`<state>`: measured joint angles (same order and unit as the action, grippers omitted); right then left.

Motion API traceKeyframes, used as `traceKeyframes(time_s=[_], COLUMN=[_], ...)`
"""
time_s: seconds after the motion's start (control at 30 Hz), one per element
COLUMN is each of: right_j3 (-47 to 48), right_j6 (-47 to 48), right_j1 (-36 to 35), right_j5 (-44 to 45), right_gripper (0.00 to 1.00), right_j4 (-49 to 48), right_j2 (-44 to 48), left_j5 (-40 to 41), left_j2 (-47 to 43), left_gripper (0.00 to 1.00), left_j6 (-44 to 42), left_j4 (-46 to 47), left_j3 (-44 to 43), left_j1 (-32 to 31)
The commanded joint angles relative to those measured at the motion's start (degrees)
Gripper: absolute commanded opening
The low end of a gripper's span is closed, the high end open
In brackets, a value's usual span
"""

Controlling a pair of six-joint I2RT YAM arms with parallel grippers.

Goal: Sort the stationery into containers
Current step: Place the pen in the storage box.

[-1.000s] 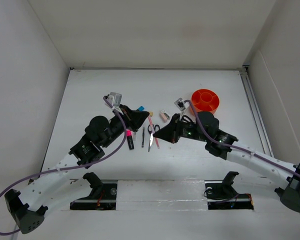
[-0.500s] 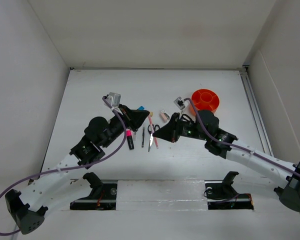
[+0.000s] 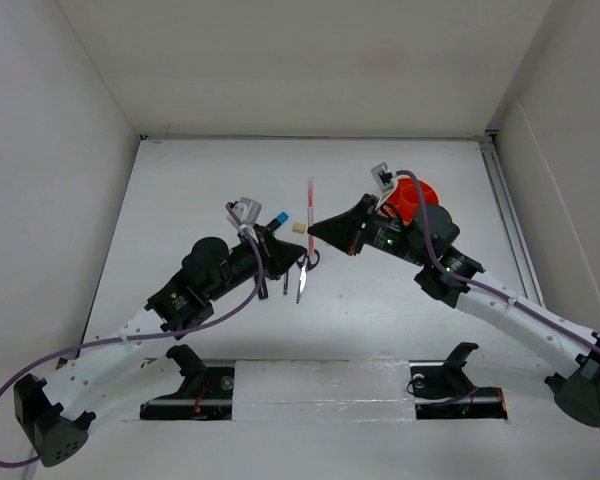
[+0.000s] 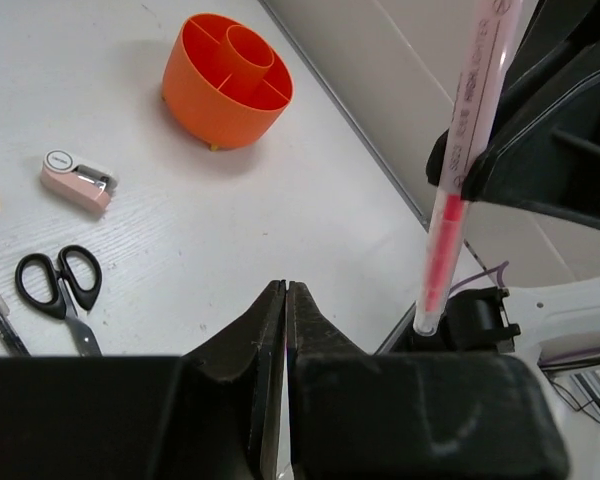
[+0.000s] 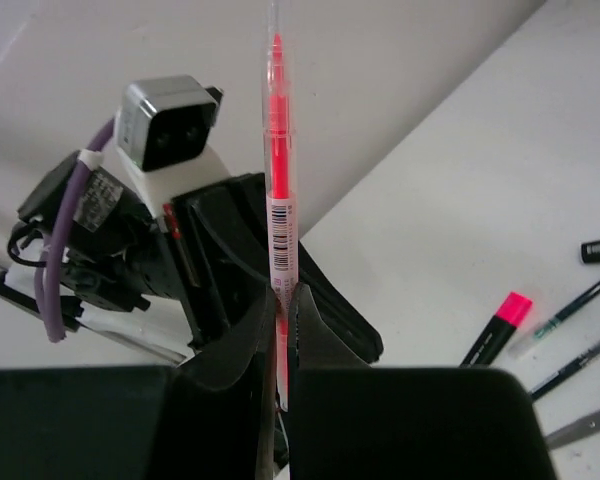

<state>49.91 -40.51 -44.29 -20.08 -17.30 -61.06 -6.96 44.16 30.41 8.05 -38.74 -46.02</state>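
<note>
My right gripper (image 3: 315, 227) is shut on the pink pencil (image 3: 310, 203) and holds it upright above the table; in the right wrist view the pencil (image 5: 280, 200) stands clamped between the gripper (image 5: 285, 296) jaws. My left gripper (image 4: 285, 290) is shut with nothing in it, over the black-handled scissors (image 4: 60, 285), which also show from above (image 3: 302, 268). The orange tub (image 4: 227, 80) with dividers stands back right, partly behind the right arm (image 3: 420, 197). On the table lie the cream eraser (image 3: 298, 227), the pinkish-beige piece (image 4: 77, 181), the blue-capped marker (image 3: 278, 218), the highlighter (image 5: 495, 330) and thin pens (image 5: 570, 310).
The left arm's wrist camera (image 5: 165, 120) is close behind the raised pencil. White walls enclose the table on three sides, and a metal rail (image 3: 510, 215) runs along the right edge. Both arm bases (image 3: 190, 380) sit at the near edge.
The right gripper has lifted the pink pencil higher and swung up and back with it. The left arm has moved down, its gripper now by the scissors.
</note>
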Motion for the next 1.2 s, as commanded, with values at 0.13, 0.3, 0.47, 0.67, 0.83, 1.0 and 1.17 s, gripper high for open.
traceKeyframes(time_s=[0.13, 0.3, 0.47, 0.67, 0.83, 1.0, 1.17], right_j3=[2.8, 2.3, 1.2, 0.1, -2.7, -3.9, -4.4], right_j6=[1.7, 4.8, 9.1, 15.0, 21.9, 27.0, 30.0], right_j1=[0.9, 0.9, 1.4, 1.4, 1.4, 1.4, 1.4], right_j5=[0.6, 1.4, 2.8, 7.4, 10.6, 16.0, 17.5], right_gripper=[0.00, 0.00, 0.00, 0.00, 0.00, 0.00, 0.00], right_j4=[-4.3, -3.0, -2.4, -1.9, -3.5, -4.1, -4.1], right_j2=[0.0, 1.0, 3.0, 4.4, 7.1, 7.7, 7.2], left_j5=[-1.6, 1.9, 6.7, 12.0, 20.6, 30.1, 38.1], left_j2=[-1.7, -1.7, 0.5, 2.8, 3.3, 5.1, 6.1], left_gripper=[0.00, 0.00, 0.00, 0.45, 1.00, 1.00, 1.00], left_j6=[-0.9, -0.4, 1.4, 3.4, 5.9, 9.5, 11.6], left_j4=[1.0, -1.9, -6.5, -11.6, -23.5, -35.8, -48.3], left_j3=[0.1, -1.1, -2.9, -5.5, -9.9, -15.2, -19.9], left_j1=[-0.1, -0.1, -0.1, -0.1, -0.1, -0.1, -0.1])
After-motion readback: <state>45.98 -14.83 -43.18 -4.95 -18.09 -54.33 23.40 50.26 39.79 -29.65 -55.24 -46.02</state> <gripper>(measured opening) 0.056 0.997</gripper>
